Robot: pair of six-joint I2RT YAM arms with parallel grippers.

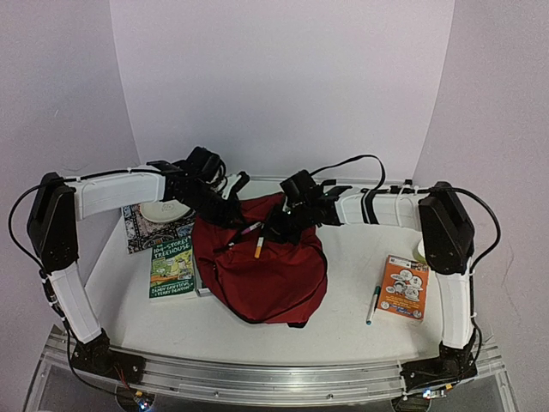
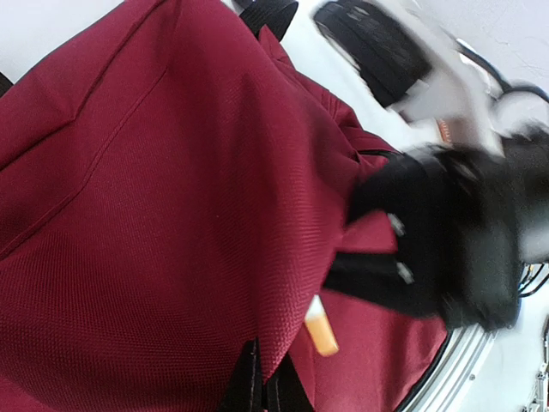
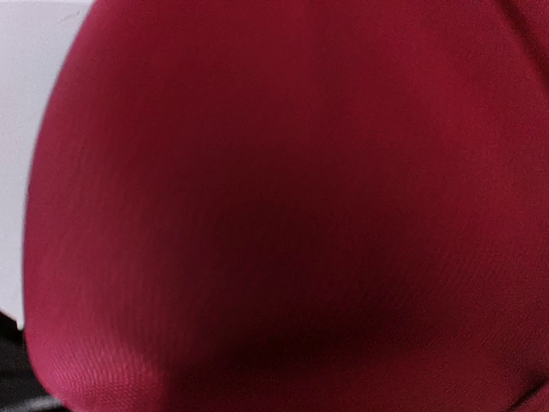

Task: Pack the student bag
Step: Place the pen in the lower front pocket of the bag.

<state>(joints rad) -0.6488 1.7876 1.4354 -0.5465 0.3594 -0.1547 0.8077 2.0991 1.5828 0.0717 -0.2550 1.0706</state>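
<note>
The student bag, dark red and soft, lies in the middle of the table and fills both wrist views. My left gripper is at its upper left edge; in the left wrist view it is shut on a fold of the red fabric. My right gripper reaches over the bag's top from the right, shut on the white end of an orange-capped marker that hangs over the bag. Its fingers are hidden in the right wrist view. A pink-tipped pen lies by the bag's top.
A green Treehouse book lies left of the bag, with a grey book partly under the bag. A patterned book and a white plate sit at the back left. An orange booklet and a green pen lie to the right.
</note>
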